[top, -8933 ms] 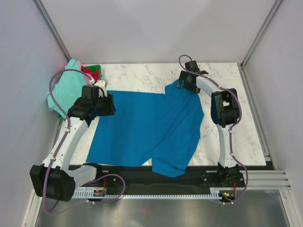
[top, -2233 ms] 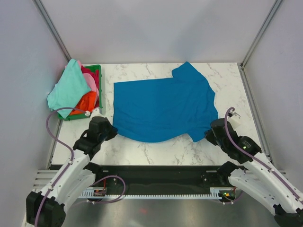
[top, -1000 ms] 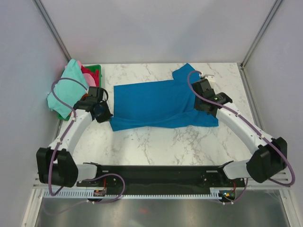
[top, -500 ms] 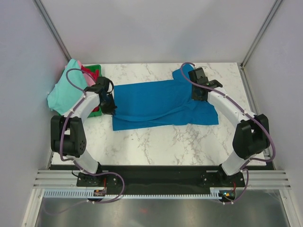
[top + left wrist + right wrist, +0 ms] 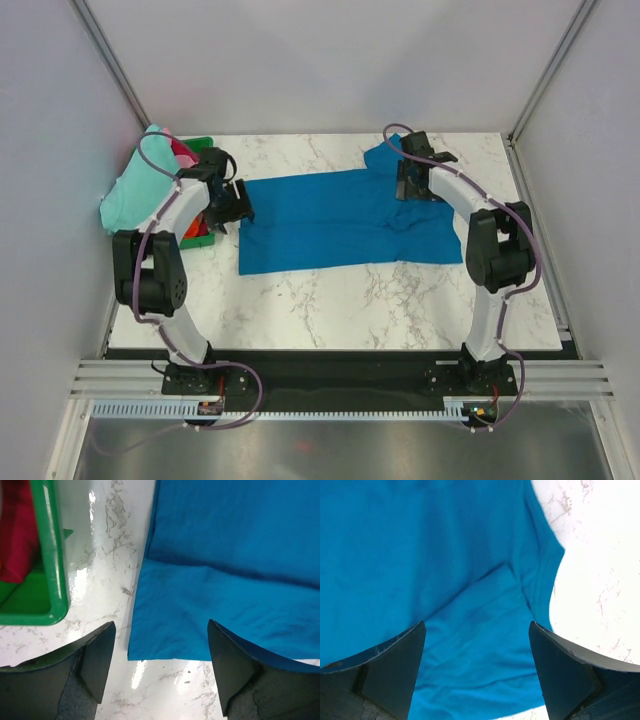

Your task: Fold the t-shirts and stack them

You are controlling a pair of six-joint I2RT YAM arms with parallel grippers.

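The bright blue t-shirt (image 5: pixel 345 218) lies on the marble table, its near part folded back to about the middle. My left gripper (image 5: pixel 233 205) is open and empty over the shirt's left edge; in the left wrist view the shirt's folded corner (image 5: pixel 210 605) lies between its wide jaws. My right gripper (image 5: pixel 408 185) is open and empty over the shirt's right sleeve, and the right wrist view shows the blue cloth (image 5: pixel 455 580) under it. The mint-green shirt (image 5: pixel 142 185) lies piled on the basket with pink, magenta and orange-red cloth (image 5: pixel 190 226) under it.
The green plastic basket (image 5: pixel 203 146) stands at the table's far left; its rim (image 5: pixel 50 560) shows in the left wrist view beside the shirt. Grey walls close in the back and sides. Bare marble (image 5: pixel 400 300) lies in front of the shirt.
Both grippers carried the shirt's near edge to about its middle, folding the near part over, and let go. Both arms now reach further toward the back.
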